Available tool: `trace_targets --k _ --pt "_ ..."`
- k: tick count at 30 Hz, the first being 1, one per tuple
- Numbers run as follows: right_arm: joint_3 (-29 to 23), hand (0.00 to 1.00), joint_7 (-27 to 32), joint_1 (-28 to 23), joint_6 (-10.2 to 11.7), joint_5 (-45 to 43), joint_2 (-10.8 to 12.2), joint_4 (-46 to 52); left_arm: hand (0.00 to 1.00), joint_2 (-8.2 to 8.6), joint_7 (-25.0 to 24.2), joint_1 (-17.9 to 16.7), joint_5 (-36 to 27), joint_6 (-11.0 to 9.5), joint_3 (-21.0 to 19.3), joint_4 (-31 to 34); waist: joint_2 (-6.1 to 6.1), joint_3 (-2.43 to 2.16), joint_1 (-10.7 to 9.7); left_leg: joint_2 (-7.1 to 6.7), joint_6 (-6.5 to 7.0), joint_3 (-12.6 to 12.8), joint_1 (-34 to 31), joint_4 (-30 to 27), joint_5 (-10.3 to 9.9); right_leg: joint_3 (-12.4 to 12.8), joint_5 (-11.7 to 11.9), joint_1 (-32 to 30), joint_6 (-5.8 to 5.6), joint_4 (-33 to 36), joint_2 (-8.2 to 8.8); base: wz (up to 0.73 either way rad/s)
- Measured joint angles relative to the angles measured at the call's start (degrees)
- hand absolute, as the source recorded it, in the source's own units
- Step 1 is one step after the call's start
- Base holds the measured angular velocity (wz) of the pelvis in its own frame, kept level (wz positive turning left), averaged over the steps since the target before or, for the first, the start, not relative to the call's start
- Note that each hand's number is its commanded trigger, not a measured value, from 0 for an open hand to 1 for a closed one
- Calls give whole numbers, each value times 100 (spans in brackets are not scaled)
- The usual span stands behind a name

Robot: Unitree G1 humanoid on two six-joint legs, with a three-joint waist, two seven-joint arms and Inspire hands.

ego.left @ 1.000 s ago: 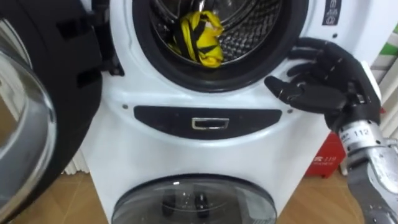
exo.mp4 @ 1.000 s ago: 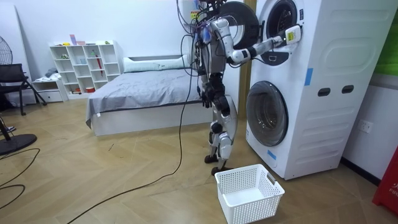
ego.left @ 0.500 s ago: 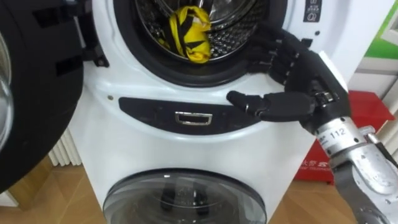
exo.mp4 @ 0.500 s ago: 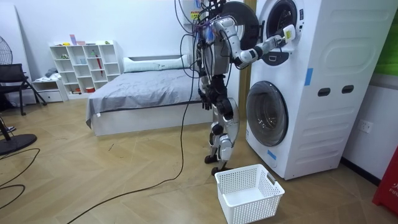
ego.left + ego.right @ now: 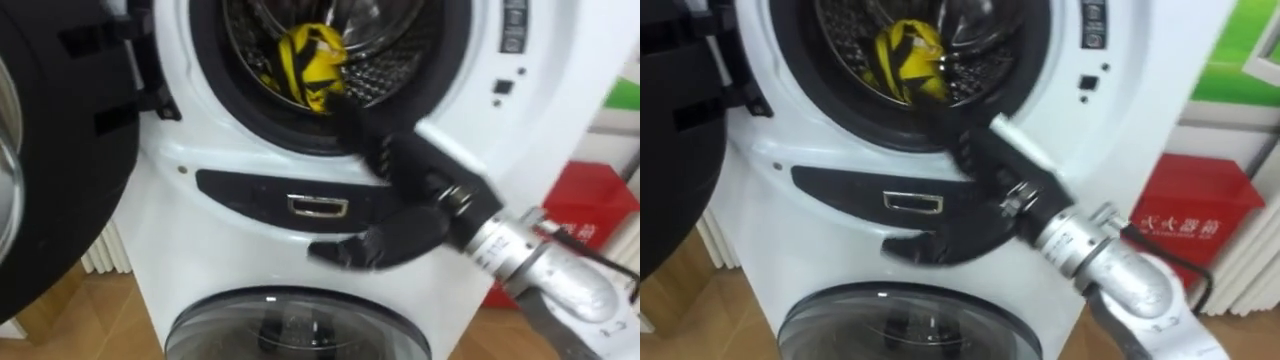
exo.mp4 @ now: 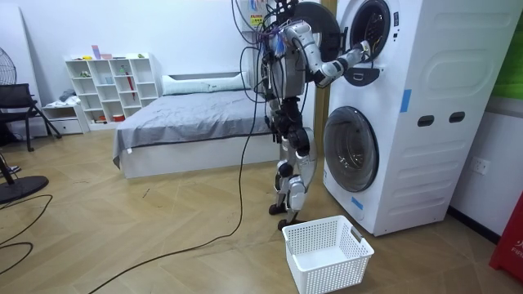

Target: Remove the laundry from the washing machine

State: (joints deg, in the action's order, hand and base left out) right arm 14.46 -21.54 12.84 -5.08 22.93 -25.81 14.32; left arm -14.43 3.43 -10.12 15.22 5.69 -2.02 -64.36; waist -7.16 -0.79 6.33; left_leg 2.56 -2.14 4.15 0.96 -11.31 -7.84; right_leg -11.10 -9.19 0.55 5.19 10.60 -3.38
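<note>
A crumpled yellow-and-black garment lies bunched in the drum of the upper washing machine, whose door is swung wide. The robot stands before it. Its right hand reaches over the rim, fingers straight, thumb spread, holding nothing. The reach is under way; next, close on the cloth.

Yellow cloth (black stripes); white washing machine; black robot hand; red box
</note>
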Motion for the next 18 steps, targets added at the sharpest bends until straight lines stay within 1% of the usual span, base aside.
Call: trace_targets --k 2,3,4,5,7,9,10,12,13,15,18 --pt "0 0 -86 0 0 0 8 40 0 2 -8 5 1 0 0 -34 0 8 57 -30 52 -5 67 6 -40 6 -28 73 -47 -25 24 4" --pt "-1 0 -155 0 1 0 9 82 0 3 -7 13 1 -2 -1 -38 16 19 76 -39 73 -4 90 7 -82 9 -54 108 -92 -32 32 0" --pt "0 0 -220 -1 0 -3 9 138 0 2 -3 31 1 -2 -1 -41 33 42 106 -52 90 -4 126 13 -119 13 -57 159 -98 -73 35 0" --pt "0 0 -259 0 1 -19 9 172 0 3 -3 36 1 -6 -1 -45 35 45 137 -60 100 -3 125 20 -132 16 -57 163 -98 -85 40 0" --pt "0 0 -413 0 1 -30 19 312 0 4 45 53 0 -85 4 -100 37 53 182 -100 136 -29 117 50 -155 6 -63 165 -108 -89 67 3" --pt "1 0 -541 1 2 -30 20 413 0 18 81 55 -2 -114 8 -97 48 75 203 -125 161 -46 120 70 -170 -6 -79 177 -134 -91 91 8" --pt "5 0 -605 1 2 -29 20 481 0 20 90 54 -1 -114 10 -97 54 95 208 -139 171 -49 132 98 -176 -4 -73 191 -125 -91 108 11" --pt "12 0 -675 1 3 -29 23 518 0 19 105 59 0 -114 16 -93 61 110 211 -156 191 -87 164 141 -189 15 -69 205 -118 -94 117 14" --pt "17 0 -692 1 2 -30 23 517 0 19 110 60 0 -113 21 -93 60 110 210 -164 191 -107 174 158 -189 19 -61 206 -105 -95 120 17" --pt "36 0 -716 1 3 -30 23 517 0 20 128 78 -3 -113 43 -93 62 112 237 -187 192 -120 182 188 -190 82 -12 219 -8 -111 131 12" --pt "42 0 -722 1 12 -28 26 538 0 21 220 86 -3 -113 54 -94 62 112 291 -211 200 -126 187 195 -195 96 -7 250 0 -169 144 0"
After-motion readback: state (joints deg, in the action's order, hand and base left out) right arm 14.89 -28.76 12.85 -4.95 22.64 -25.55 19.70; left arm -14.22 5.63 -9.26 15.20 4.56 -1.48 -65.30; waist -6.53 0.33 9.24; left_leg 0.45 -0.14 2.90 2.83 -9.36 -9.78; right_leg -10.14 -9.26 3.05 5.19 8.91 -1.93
